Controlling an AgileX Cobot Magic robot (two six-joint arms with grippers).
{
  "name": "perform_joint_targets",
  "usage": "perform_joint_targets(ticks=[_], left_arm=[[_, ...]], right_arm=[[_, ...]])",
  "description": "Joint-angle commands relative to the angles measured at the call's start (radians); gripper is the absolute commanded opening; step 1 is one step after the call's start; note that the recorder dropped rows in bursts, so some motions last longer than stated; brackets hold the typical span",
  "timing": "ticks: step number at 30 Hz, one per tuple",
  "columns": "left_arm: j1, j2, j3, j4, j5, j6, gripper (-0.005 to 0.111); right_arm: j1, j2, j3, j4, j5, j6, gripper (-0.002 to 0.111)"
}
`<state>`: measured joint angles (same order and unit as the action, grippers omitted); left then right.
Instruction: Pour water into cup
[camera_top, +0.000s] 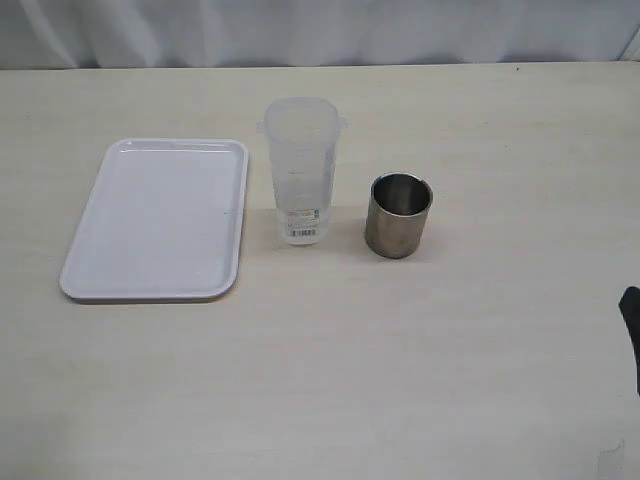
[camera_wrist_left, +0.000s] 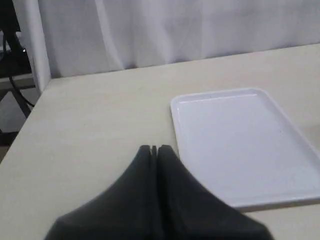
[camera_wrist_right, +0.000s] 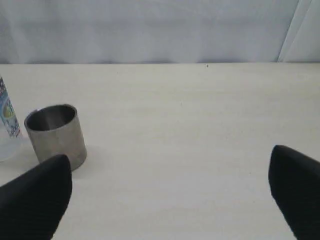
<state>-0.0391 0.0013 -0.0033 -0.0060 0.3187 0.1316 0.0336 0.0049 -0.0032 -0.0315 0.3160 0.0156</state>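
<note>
Left gripper (camera_wrist_left: 154, 149): jaws pressed together, empty, beside the tray.

Tray (camera_top: 155, 220): white, bare, at left.

Container (camera_top: 300, 170): just right of the tray, upright, translucent, barcode label low on its side. Water inside cannot be made out.

Cup (camera_top: 400, 215): steel, upright, just beside the container but apart from it. Interior dark; looks dry as far as can be told.

Right gripper (camera_wrist_right: 170, 157): jaws spread wide, empty, well above the table, short of the cup.

Progress, judged: not begun. Container ungrasped, nothing poured. Left to do: grasp container, lift, tip over cup.

Surface: pale wood-grain table (camera_top: 330, 380), flat, matte.

Room: white curtain (camera_top: 300, 30) along the far edge.
</note>
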Motion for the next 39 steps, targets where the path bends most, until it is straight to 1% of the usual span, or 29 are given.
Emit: perform_joint_targets(ticks=[1, 4, 9, 10, 12, 14, 16, 17, 21, 24, 26, 28, 29, 30, 33, 34, 35, 37, 38, 39], left_arm=[[-0.008, -0.001, 0.003, -0.015, -0.204, 0.001, 0.0], [-0.008, -0.001, 0.003, -0.015, -0.357, 0.001, 0.0], [-0.008, -0.001, 0.003, -0.013, -0.536, -0.015, 0.0], [-0.008, -0.001, 0.003, -0.013, -0.568, -0.044, 0.0], [-0.008, -0.001, 0.003, -0.013, -0.608, -0.157, 0.0], [-0.008, -0.001, 0.003, -0.013, -0.642, -0.341, 0.0], [-0.008, -0.001, 0.003, 0.018, -0.699, -0.417, 0.0], [-0.008, -0.001, 0.003, 0.033, -0.722, -0.419, 0.0], [-0.008, -0.001, -0.004, 0.046, -0.72, -0.419, 0.0], [-0.008, -0.001, -0.014, 0.046, -0.708, -0.419, 0.006], [-0.008, -0.001, -0.014, 0.046, -0.705, -0.419, 0.016], [-0.008, -0.001, -0.014, 0.046, -0.703, -0.419, 0.029], [-0.008, -0.001, -0.014, 0.046, -0.696, -0.419, 0.039], [-0.008, -0.001, -0.014, 0.046, -0.682, -0.419, 0.043], [-0.008, -0.001, -0.014, 0.054, -0.603, -0.417, 0.044], [-0.008, -0.001, -0.014, 0.054, -0.601, -0.417, 0.044], [-0.008, 0.01, -0.014, 0.054, -0.613, -0.417, 0.044], [-0.008, 0.103, -0.014, 0.059, -0.672, -0.417, 0.044], [-0.008, 0.169, -0.014, 0.079, -0.715, -0.417, 0.044], [-0.008, 0.224, -0.014, 0.105, -0.741, -0.421, 0.044]], right_arm=[[0.003, -0.005, 0.003, -0.009, -0.125, -0.004, 0.11], [0.003, -0.005, 0.003, -0.009, -0.244, -0.004, 0.11], [0.003, -0.005, 0.003, -0.009, -0.369, -0.004, 0.11], [0.003, -0.005, 0.003, -0.009, -0.39, -0.004, 0.11], [0.003, -0.005, 0.003, -0.007, -0.469, 0.0, 0.11], [0.003, -0.005, 0.003, -0.002, -0.507, 0.079, 0.11], [0.003, -0.005, 0.003, -0.002, -0.524, 0.134, 0.11], [0.003, -0.005, 0.003, -0.002, -0.537, 0.145, 0.11], [0.003, -0.005, 0.003, -0.002, -0.579, 0.155, 0.11], [0.003, -0.005, 0.003, -0.002, -0.587, 0.157, 0.11], [0.003, -0.005, 0.003, -0.002, -0.58, 0.164, 0.11], [0.003, -0.005, 0.003, -0.002, -0.578, 0.164, 0.11], [0.003, -0.005, 0.003, -0.004, -0.578, 0.164, 0.11], [0.003, -0.005, 0.003, -0.011, -0.573, 0.164, 0.11], [0.003, -0.005, 0.003, -0.011, -0.511, 0.164, 0.11], [0.003, -0.005, 0.003, -0.011, -0.511, 0.164, 0.11], [0.003, -0.005, 0.003, -0.007, -0.521, 0.175, 0.11], [0.003, 0.015, 0.003, -0.017, -0.557, 0.278, 0.11], [0.003, 0.041, 0.003, -0.041, -0.557, 0.286, 0.11], [0.003, 0.069, 0.003, -0.026, -0.555, 0.286, 0.108]])
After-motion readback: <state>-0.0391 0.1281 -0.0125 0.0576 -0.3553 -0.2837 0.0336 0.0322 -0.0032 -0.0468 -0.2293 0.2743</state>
